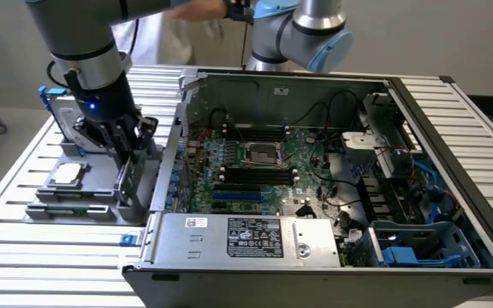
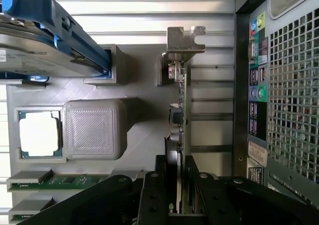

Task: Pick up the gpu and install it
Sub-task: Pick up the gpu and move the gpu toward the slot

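Open computer case (image 1: 272, 93) beside grey holder (image 2: 142, 135) with processor chip (image 1: 67, 172).

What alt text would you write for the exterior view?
A robot arm's end effector is at the gpu, which stands on edge in a gray parts holder beside an open computer case.

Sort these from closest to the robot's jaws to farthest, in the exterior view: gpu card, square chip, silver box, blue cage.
1. Green gpu card with silver bracket: between the jaws.
2. Square silver processor chip: beside it, exterior view's left.
3. Silver metal labelled box: lower middle.
4. Blue plastic drive cage: exterior view's far right.
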Controlling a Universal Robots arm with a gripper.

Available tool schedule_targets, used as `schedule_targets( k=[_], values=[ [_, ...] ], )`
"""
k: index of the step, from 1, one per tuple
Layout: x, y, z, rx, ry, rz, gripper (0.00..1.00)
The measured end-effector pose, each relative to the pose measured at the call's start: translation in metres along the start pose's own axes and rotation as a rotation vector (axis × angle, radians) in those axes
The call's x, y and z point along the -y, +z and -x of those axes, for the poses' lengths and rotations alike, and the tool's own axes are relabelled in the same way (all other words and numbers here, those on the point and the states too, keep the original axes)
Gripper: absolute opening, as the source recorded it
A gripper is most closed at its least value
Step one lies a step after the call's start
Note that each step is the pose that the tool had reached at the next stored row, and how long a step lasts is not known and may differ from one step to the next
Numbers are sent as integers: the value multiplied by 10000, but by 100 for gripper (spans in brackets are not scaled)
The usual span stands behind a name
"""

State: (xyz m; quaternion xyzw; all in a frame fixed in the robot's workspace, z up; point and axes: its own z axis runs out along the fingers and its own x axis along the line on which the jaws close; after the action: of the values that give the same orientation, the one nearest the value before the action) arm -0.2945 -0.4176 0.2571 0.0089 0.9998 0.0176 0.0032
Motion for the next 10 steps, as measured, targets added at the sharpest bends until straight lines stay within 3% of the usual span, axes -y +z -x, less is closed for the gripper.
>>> schedule_targets(
  k=[10],
  values=[
    [-12, -348, 5, -1, 1, 77, 26]
  ],
)
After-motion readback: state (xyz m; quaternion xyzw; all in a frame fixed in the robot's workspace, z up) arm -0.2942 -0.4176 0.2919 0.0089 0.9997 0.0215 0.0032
